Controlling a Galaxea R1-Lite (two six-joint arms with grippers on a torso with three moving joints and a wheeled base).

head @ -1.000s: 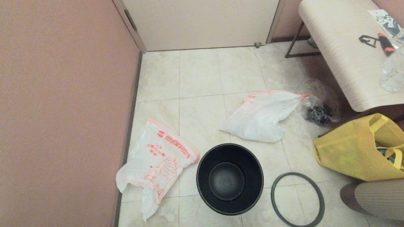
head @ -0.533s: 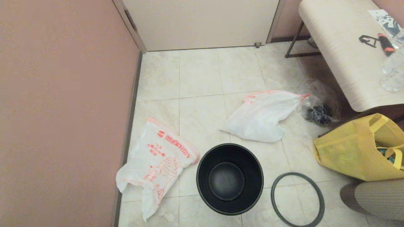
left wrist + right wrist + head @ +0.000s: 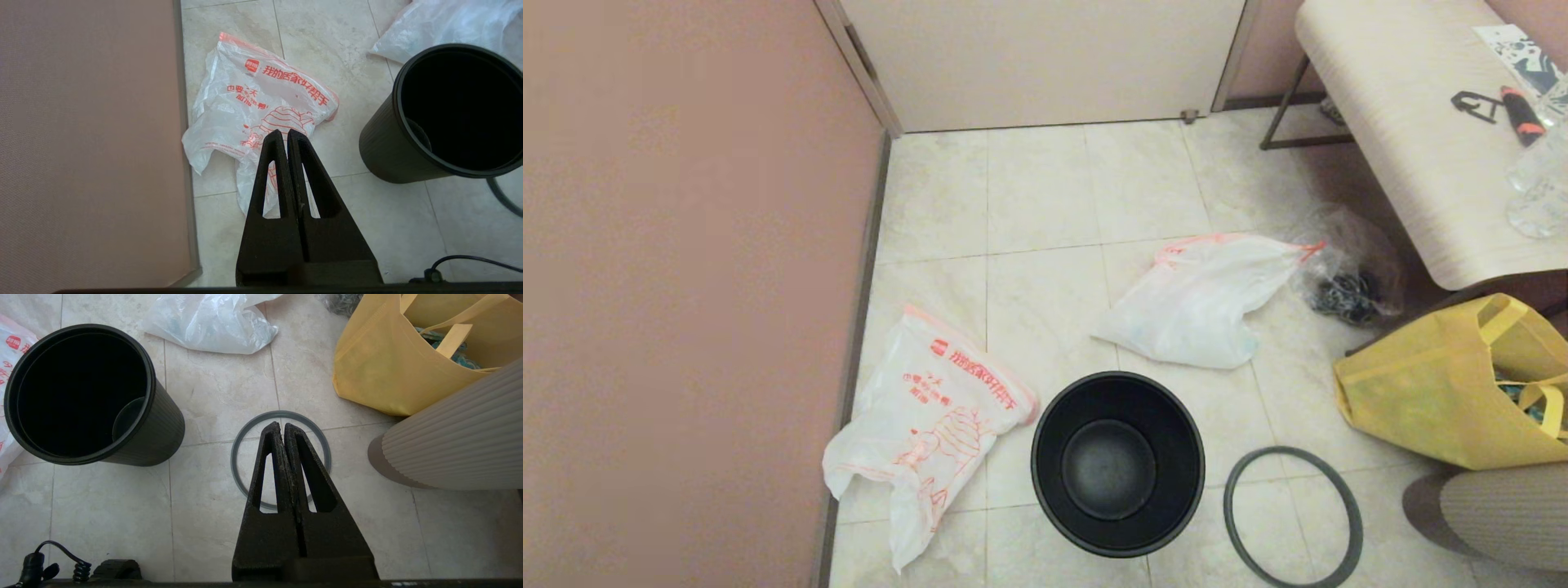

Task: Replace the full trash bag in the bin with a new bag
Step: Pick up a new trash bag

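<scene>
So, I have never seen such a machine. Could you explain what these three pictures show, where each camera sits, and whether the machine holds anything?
It is a robot with two arms, each ending in a two-finger gripper. One picture comes from a camera on its head, looking down at a tiled floor. The other two come from cameras on the wrists, just behind the fingers.

The left gripper hangs above the new bag, which has bold red print and lies flat by the wall. The right gripper hangs above the grey ring, which lies loose on the floor. Both grippers are shut and hold nothing.

Between them stands the bin, unlined and with nothing in it. Behind it lies the full trash bag. At the right are a yellow tote and a table.
</scene>
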